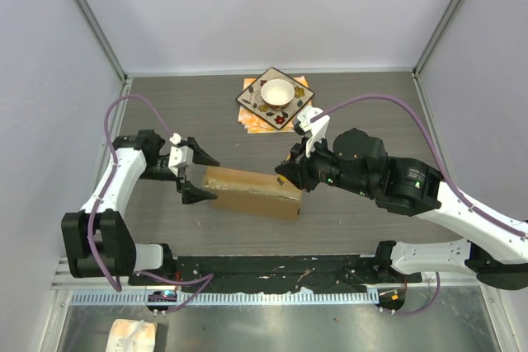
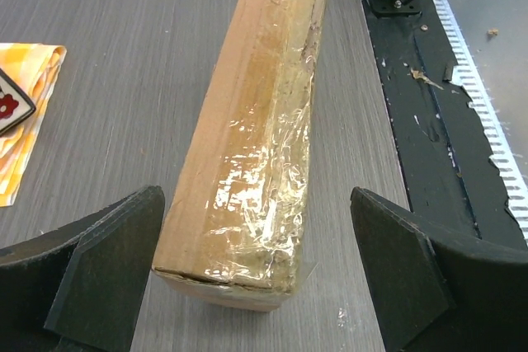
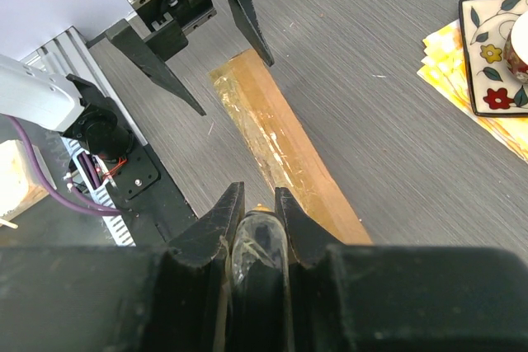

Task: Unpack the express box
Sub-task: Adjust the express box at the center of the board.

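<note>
Your express box (image 1: 252, 191) stands up on one long edge at mid-table, its taped edge on top. Your right gripper (image 1: 290, 174) reaches in high from the right, jaws narrowed onto a cutter above the box's right end. Your left gripper (image 1: 213, 179) is level at the opposite end, jaws spread wide to either side of it, not touching. The patterned plate (image 1: 262, 109) sits well behind.

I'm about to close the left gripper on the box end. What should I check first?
1. Left gripper open: ok.
2. Express box end sits between its fingers: ok.
3. Right gripper clamped on a cutter: ok.
4. Plate and bowl lie apart from the box: ok.
5. Box end unsealed: not ok, clear tape covers it.
</note>
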Available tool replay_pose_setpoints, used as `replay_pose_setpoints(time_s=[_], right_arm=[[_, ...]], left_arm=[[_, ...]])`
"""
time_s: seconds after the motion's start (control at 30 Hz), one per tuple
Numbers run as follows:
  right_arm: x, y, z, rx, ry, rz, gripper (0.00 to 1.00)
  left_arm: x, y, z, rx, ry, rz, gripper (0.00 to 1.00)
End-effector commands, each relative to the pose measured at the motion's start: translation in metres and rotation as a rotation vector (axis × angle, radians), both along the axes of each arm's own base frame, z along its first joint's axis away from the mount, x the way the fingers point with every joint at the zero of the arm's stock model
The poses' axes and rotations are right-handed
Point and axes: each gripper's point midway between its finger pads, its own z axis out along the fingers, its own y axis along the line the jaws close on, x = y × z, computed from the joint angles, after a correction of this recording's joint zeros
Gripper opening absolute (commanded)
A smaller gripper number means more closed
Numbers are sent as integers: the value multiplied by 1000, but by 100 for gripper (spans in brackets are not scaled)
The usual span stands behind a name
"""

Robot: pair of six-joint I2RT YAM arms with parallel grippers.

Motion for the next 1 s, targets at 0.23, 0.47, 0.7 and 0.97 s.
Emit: replay_pose_setpoints(time_s=[0.23, 0.47, 0.7, 0.97], right_arm=[[-3, -2, 22, 66, -14, 7, 1], [-1, 1, 19, 52, -19, 8, 1], [2, 4, 16, 40, -15, 1, 1], [7, 9, 21, 42, -21, -4, 1]], left_arm=[[-37, 1, -8, -12, 280, -16, 100], [-40, 5, -29, -13, 301, -26, 100], [-25, 4, -32, -39, 308, -20, 100], [-36, 8, -53, 73, 387, -114, 82]])
